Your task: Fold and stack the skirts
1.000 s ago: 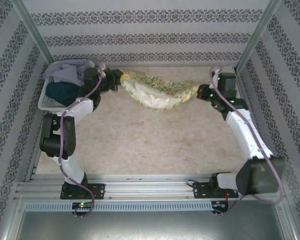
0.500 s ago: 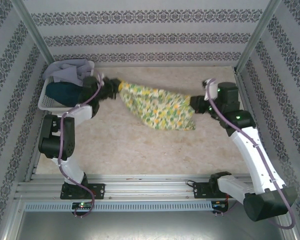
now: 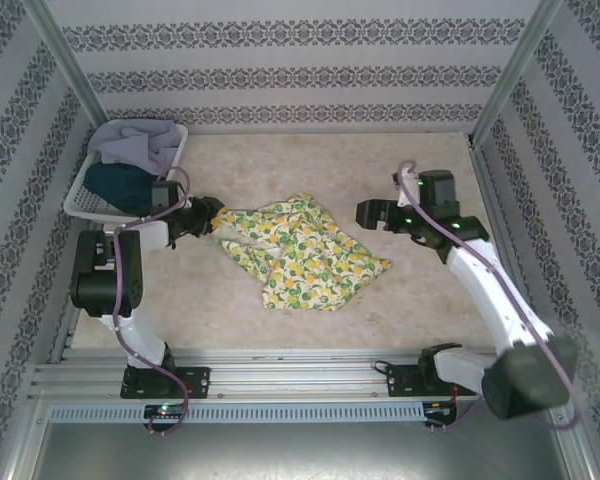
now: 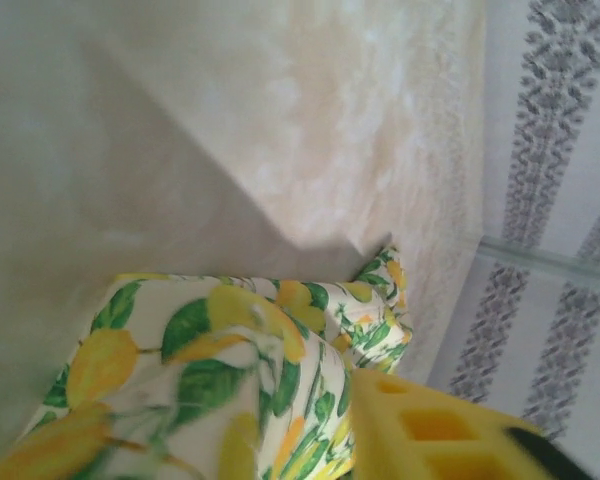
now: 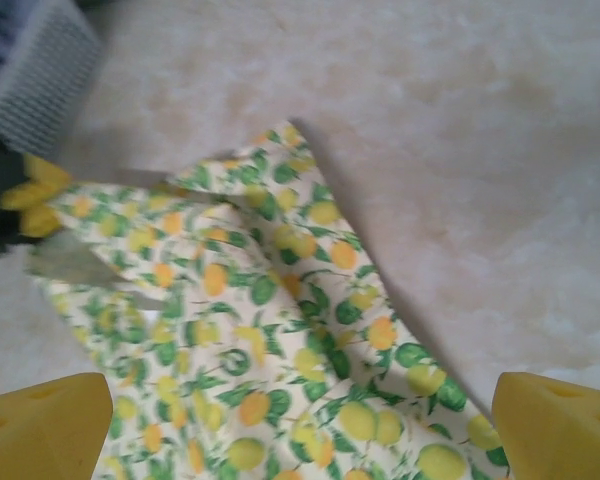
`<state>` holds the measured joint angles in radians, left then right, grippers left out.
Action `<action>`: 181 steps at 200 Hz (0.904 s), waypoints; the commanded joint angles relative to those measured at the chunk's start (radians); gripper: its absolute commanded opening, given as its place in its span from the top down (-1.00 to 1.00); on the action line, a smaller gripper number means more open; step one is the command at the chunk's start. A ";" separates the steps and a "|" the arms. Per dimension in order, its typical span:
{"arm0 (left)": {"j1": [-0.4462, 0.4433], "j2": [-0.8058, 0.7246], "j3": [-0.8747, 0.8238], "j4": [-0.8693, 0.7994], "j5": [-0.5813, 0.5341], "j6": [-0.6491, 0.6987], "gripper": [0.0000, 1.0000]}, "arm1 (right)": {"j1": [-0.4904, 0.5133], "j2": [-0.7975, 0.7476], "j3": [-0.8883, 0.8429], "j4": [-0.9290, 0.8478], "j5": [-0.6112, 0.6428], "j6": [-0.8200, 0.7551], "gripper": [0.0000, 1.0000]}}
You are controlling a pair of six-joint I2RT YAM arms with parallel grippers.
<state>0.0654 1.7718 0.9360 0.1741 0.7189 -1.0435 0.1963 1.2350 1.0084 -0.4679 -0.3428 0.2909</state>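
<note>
1. At the left jaws: partly open and opening at the left corner of the lemon-print skirt (image 3: 300, 255), low over the tabletop (image 3: 310, 160). In the left wrist view, a yellow pad (image 4: 420, 430) sits hard against the printed cloth.
2. At the right jaws: spread wide, pinching nothing. In the right wrist view, two yellow pads (image 5: 40, 425) sit at the bottom corners with printed cloth lying beyond them. From above, near the skirt's right side and apart from it.
3. Lemon-print skirt: on the tabletop between the two arms, rumpled, roughly diamond-shaped. Creased, with an overlapped flap near the left corner; not yet folded.
4. Further out: white lattice basket (image 3: 83, 195) at the far left, just behind the left arm. Inside, the grey-lavender skirt (image 3: 140, 145) heaped over the dark teal skirt (image 3: 115, 182), neither folded.
5. Stage, as judged: flattening the first skirt ahead of folding. Task barely begun, no stack in place.
6. Hazards, as judged:
   - Left jaws at one corner only: a pull from the left likely to drag and rope the cloth rather than spread it.
   - Right jaws closing short of the hem or on a single layer: skewed edge, crooked fold.
   - Creases and the flap left underneath: lumpy fold, unsteady stack.
   - Left arm working close to the basket: risk of nudging it.
</note>
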 commanded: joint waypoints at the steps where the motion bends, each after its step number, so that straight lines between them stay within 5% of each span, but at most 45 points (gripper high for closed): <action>1: -0.013 -0.068 0.048 -0.179 -0.017 0.169 0.00 | 0.054 0.119 -0.016 0.026 0.143 0.047 -0.95; 33: -0.030 -0.169 0.050 -0.351 -0.148 0.292 -0.06 | 0.085 0.289 0.032 0.020 0.095 -0.022 -0.95; 111: -0.062 -0.052 0.065 -0.332 -0.148 0.237 -0.23 | 0.189 0.707 0.335 0.152 -0.081 -0.051 -0.90; 181: -0.062 0.037 0.173 -0.413 -0.200 0.321 -0.02 | 0.462 0.591 0.171 0.194 -0.264 -0.148 -0.91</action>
<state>0.0082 1.7832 1.0454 -0.1711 0.5472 -0.7849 0.5713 1.9026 1.2148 -0.2722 -0.4911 0.2230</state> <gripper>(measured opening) 0.532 0.951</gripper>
